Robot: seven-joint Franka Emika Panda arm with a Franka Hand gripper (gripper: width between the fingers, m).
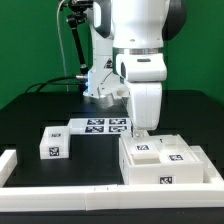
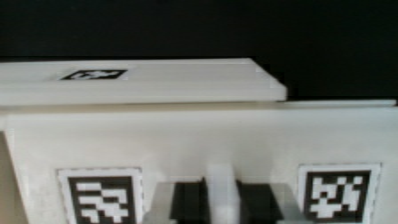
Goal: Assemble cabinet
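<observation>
One arm is at work. Its gripper (image 1: 140,129) is lowered onto the far edge of the cabinet (image 1: 166,166), which sits on the black table (image 1: 30,115) at about 4 o'clock in the exterior view, just inside the long white border rail (image 1: 70,193) that runs along the front.

A small white tagged block (image 1: 52,145) is noted at 8 o'clock, well apart from the cabinet. The marker board (image 1: 106,125) lies flat between them, nearer the arm's base.

In the wrist view the gripper (image 2: 215,200) is seen directly over the cabinet (image 2: 196,140). The two dark fingers (image 2: 187,202) are drawn close together, with only a thin pale strip between them and a tag on either side. That strip is something thin being pinched, not just surface seen through a narrow gap.

Step in hand is judged to be shifting what the gripper already holds at the cabinet's 11 o'clock corner. From the gripper, the bulk of the box lies toward 5 o'clock.

Next move is judged to be finishing this shift, then an easy release, since a hollow plastic box may skid or tip.
</observation>
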